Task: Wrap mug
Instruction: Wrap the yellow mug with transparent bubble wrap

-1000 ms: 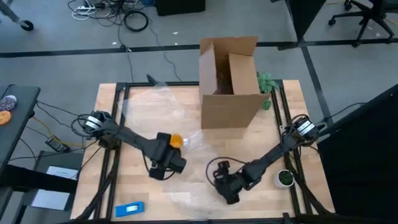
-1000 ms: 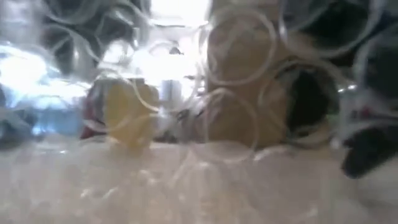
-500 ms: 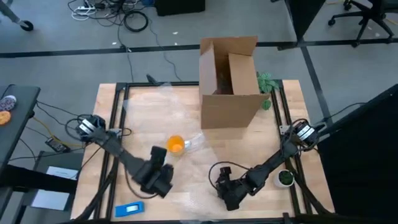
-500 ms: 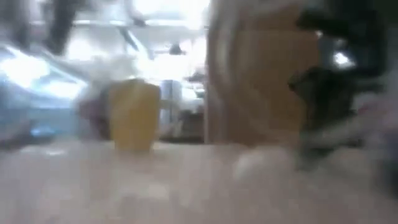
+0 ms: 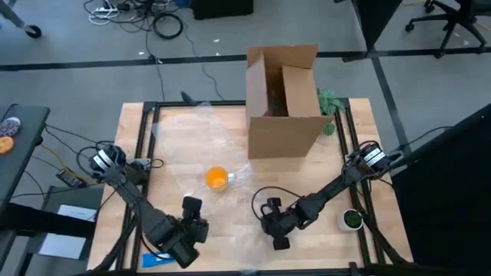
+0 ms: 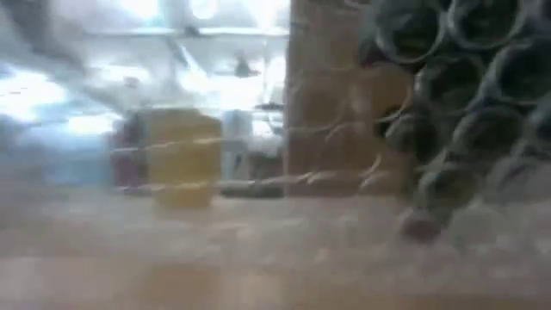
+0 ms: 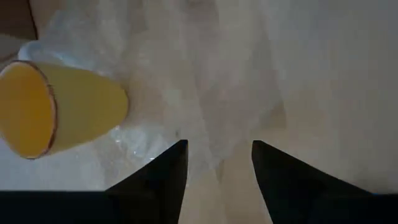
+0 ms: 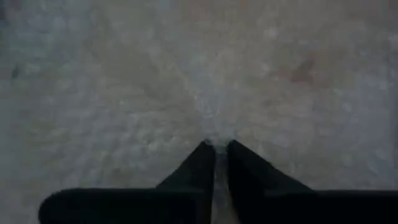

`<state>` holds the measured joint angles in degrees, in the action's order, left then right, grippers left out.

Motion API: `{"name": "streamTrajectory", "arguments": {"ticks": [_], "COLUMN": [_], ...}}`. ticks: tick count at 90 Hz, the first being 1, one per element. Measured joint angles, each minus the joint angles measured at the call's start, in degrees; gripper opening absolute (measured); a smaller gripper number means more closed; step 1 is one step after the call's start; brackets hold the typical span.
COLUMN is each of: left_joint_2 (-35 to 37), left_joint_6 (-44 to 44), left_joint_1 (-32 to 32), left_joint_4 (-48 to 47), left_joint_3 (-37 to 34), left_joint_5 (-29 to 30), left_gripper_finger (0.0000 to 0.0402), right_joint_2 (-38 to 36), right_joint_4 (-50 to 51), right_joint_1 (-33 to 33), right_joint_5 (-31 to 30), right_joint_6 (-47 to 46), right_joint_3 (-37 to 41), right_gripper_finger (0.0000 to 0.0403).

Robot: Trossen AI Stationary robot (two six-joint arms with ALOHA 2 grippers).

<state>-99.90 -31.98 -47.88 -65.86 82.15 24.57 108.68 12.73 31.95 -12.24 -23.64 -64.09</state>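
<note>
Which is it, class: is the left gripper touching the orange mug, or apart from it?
Apart. The high view shows the left gripper near the table's front edge, with bubble wrap between it and the mug. The left wrist view shows its open fingers empty.

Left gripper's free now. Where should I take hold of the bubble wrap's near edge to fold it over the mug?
Probably the loose near edge of the bubble wrap, low beside the open left gripper, pinched flat from the table's near side. The mug stands upright on the sheet farther in. The right gripper is shut on that edge already, so a second pinch to its left would likely lift it evenly.
</note>
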Motion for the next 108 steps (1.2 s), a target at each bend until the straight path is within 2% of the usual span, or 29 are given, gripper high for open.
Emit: {"name": "streamTrajectory", "arguments": {"ticks": [25,33,58,69,76,93,108], "left_joint_2": [0.04,-0.02,0.11,0.04,0.07,0.07,0.07], "left_joint_6": [2.89,2.88,0.47,5.22,7.59,8.38,11.20], "left_joint_1": [-0.24,-0.26,-0.24,0.54,1.70,4.77,5.62], "left_joint_4": [11.76,12.30,14.84,21.68,24.92,26.07,32.74], "left_joint_3": [-6.39,-7.15,-6.34,-6.34,-6.29,-6.32,-6.32], "left_joint_5": [1.70,2.02,7.85,9.12,9.31,8.30,7.17], "left_gripper_finger": [0.0163,0.0163,0.0163,0.0164,0.0164,0.0164,0.0163], "right_joint_2": [-7.71,-9.41,-9.33,-9.35,-9.35,-9.35,-9.39], "right_joint_4": [-1.27,-1.78,-1.56,-1.79,-1.78,-1.96,-1.90], "right_joint_1": [-3.17,-4.49,-7.16,-7.71,-7.80,-7.78,-7.78], "right_joint_5": [0.49,0.28,2.44,2.63,3.12,3.51,3.49], "right_joint_6": [2.87,3.23,3.32,3.79,4.26,4.35,4.35], "right_joint_3": [-0.90,-0.97,-0.97,-0.97,-0.97,-0.97,-0.98], "right_gripper_finger": [0.0001,0.0001,0.0000,0.0000,0.0000,0.0000,0.0000]}}
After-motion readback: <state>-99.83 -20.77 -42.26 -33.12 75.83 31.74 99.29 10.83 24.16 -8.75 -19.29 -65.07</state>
